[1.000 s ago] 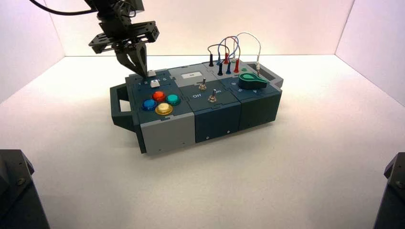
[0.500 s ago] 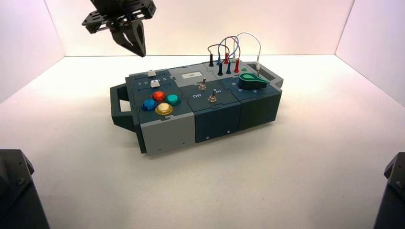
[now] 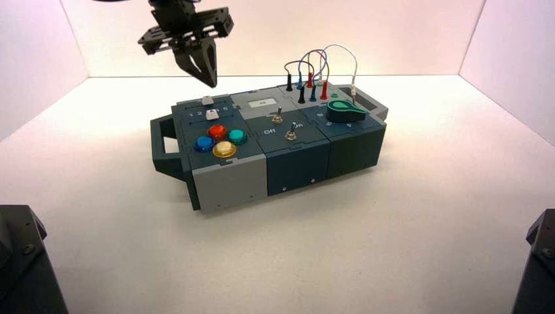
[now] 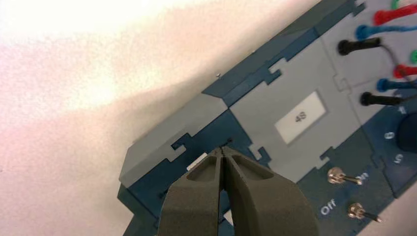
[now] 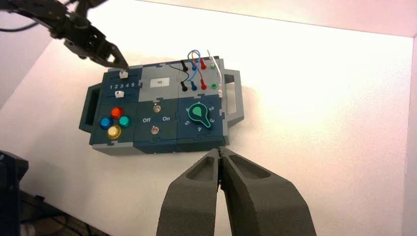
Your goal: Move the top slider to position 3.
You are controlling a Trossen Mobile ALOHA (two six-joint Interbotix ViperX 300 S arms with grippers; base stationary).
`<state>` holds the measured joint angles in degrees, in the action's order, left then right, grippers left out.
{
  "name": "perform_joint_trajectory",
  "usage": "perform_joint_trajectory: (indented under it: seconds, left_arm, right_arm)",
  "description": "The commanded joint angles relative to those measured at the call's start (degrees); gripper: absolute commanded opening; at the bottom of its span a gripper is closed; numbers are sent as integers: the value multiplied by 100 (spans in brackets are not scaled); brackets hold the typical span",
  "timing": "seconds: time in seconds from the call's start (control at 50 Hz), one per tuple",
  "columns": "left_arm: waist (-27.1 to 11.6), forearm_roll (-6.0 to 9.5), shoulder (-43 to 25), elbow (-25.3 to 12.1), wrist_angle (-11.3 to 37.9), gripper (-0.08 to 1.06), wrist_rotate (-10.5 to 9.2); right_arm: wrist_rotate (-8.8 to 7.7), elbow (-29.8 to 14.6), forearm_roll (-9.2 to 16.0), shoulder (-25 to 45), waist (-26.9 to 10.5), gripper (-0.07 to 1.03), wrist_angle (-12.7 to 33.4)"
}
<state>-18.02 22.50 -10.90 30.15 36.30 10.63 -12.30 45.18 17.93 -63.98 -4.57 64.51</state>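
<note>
The top slider (image 3: 207, 101) sits at the back left of the box (image 3: 262, 170), its white knob above the 3 (image 5: 122, 85) in the printed 1-to-5 row, with the twin slider (image 3: 212, 114) just in front, nearer the coloured buttons (image 3: 219, 140). The left gripper (image 3: 206, 73), fingers pressed closed to a narrow tip suited to nudging so small a knob, hangs above and slightly behind it, not touching. The right gripper (image 5: 220, 167), also closed, waits well apart over the surface (image 3: 393, 229).

Grey label (image 4: 300, 118) reads "48"; "Off"/"On" by toggle switches (image 5: 156, 119); slider row (image 5: 122, 85) "1 2 3 4 5".
</note>
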Motion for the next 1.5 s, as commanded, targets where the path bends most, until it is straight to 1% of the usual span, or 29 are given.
perform_joint_trajectory:
  seconds: [0.02, 0.48, 0.7, 0.8, 0.9, 1.12, 1.24, 1.42, 1.5]
  left_arm:
    - [-26, 9, 18, -141, -18, -3, 9]
    - [-26, 18, -26, -176, -26, -3, 26]
    - [-53, 18, 0, -308, -9, -3, 26]
    - [-88, 18, 105, -431, 35, -3, 26]
    - [-141, 35, 360, -519, 123, -3, 26]
    - [-229, 35, 1354, -466, 167, -3, 26]
    - [-237, 26, 1767, -501, 316, -3, 35]
    - [-237, 35, 2048, -439, 492, -3, 35]
    - [-237, 26, 2127, -360, 483, -3, 35]
  right_arm:
    - [-44, -176, 26, 62, -26, -2, -26]
    - [-53, -176, 18, 79, -26, -2, -26]
    - [-62, -105, 18, 70, -26, -2, -26]
    - [-62, -44, 18, 70, -26, -2, -26]
    - [-70, 53, 18, 44, -26, -2, -35]
    - [-70, 299, 0, -141, -26, -2, -246]
    - [-70, 360, -44, -185, -18, -2, -325]
    - [-44, 387, -62, -211, -26, -2, -325]
    - [-35, 396, -62, -255, -18, -2, -325]
